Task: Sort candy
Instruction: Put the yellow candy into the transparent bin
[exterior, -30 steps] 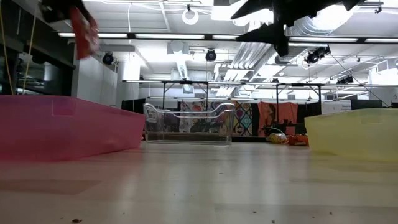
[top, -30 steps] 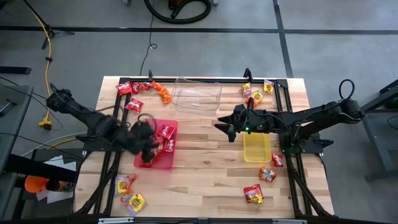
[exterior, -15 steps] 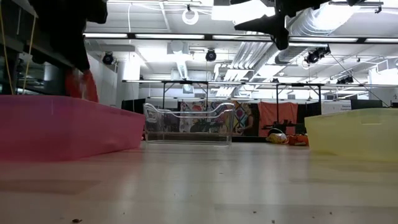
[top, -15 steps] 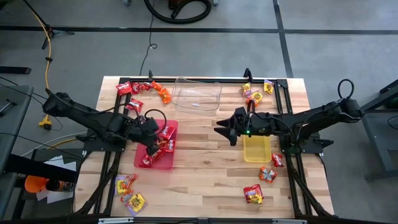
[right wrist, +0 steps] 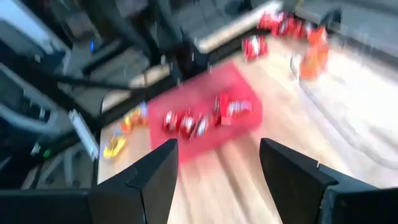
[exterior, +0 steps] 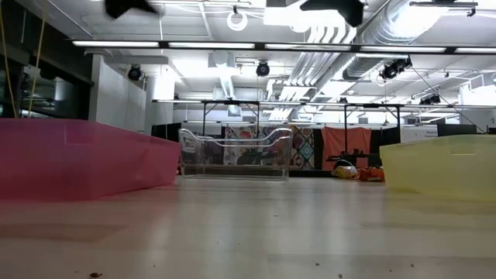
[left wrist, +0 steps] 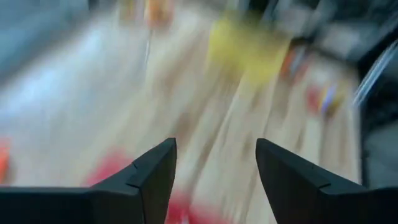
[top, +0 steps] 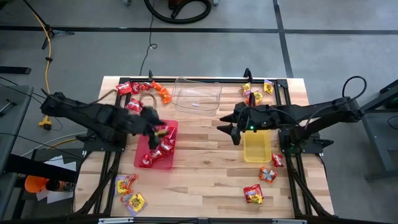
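Note:
Several red candy packets (top: 160,146) lie in the red tray (top: 164,163), left of the table's middle. My left gripper (top: 155,123) hovers open above the tray's far end; in the left wrist view nothing is between its fingers (left wrist: 214,146). My right gripper (top: 226,129) hangs open and empty over bare wood just left of the yellow tray (top: 257,153). In the right wrist view my right gripper (right wrist: 217,146) looks toward the red tray (right wrist: 205,93). Loose candy lies in the table's corners.
A clear tray (top: 198,99) stands at the far middle. Red and orange packets (top: 142,88) lie far left, yellow ones (top: 255,93) far right, mixed ones near left (top: 128,186) and near right (top: 260,185). Bare wood lies between the red and yellow trays.
My left gripper came down over the red tray with a red candy packet, opened and let it go into the tray. It then rose and went toward the table's far edge. My right gripper has gone up a little.

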